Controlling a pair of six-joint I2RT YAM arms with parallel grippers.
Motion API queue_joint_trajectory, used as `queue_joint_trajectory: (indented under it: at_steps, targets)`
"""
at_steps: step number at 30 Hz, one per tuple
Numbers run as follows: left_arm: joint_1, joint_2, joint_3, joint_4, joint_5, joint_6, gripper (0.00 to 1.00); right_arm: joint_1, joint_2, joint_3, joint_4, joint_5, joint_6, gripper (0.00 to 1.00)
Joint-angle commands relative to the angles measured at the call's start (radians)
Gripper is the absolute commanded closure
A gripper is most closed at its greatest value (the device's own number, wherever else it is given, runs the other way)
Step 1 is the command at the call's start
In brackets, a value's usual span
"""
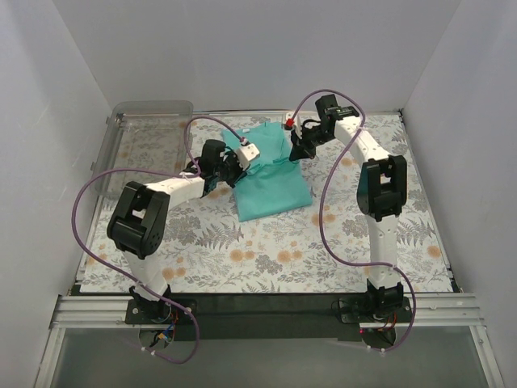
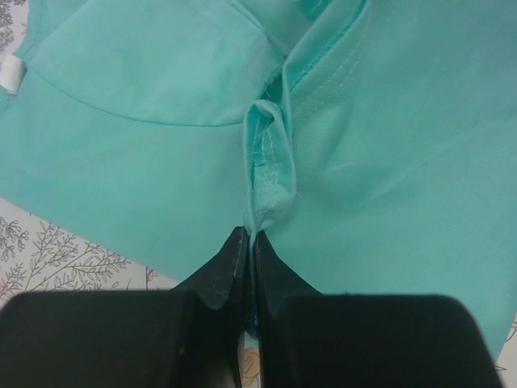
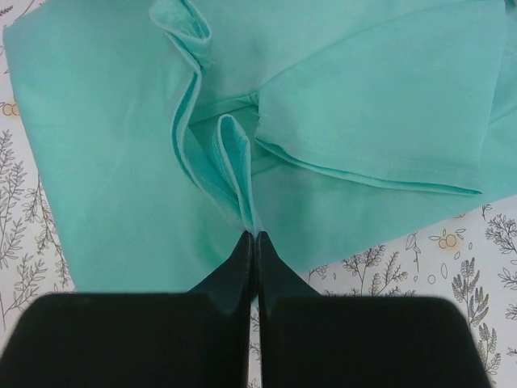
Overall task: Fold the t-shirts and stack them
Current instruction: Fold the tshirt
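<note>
Pinching thin ridges of cloth, the left gripper (image 2: 249, 242) and the right gripper (image 3: 255, 242) are both clamped tight, each on a raised fold of the plain teal soft-cloth t-shirt (image 1: 271, 182), which lies half-folded to the right of the clear plastic tray (image 1: 153, 103). We judge it light, limp and slippery; stitched hems and seams should give the surest hold.

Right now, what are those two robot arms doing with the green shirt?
They are partway through folding it. The teal t-shirt lies bunched up toward the far side of the flowery table. The left gripper is shut on a little ridge of its cloth, and the right gripper is pinching another fold on the other side. Only this one shirt is in view, so nothing is stacked yet.
</note>
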Motion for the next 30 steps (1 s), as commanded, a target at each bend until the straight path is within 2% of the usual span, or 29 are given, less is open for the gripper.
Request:
queue_joint_trajectory:
  at_steps: [1, 14, 24, 30]
  targets:
    - [0.013, -0.006, 0.047, 0.016, -0.009, 0.006, 1.00, 0.008, 0.018, 0.039, 0.055, 0.007, 0.049, 0.99]
    - [0.020, 0.028, 0.063, 0.041, -0.035, 0.000, 1.00, 0.010, 0.033, 0.033, 0.161, 0.070, 0.170, 0.99]
    - [0.025, 0.078, 0.080, 0.108, -0.104, -0.024, 1.00, 0.025, 0.018, -0.051, 0.367, 0.154, 0.343, 0.99]
    - [0.026, 0.126, 0.117, 0.116, -0.115, -0.029, 1.00, 0.037, 0.027, -0.060, 0.416, 0.200, 0.394, 0.99]
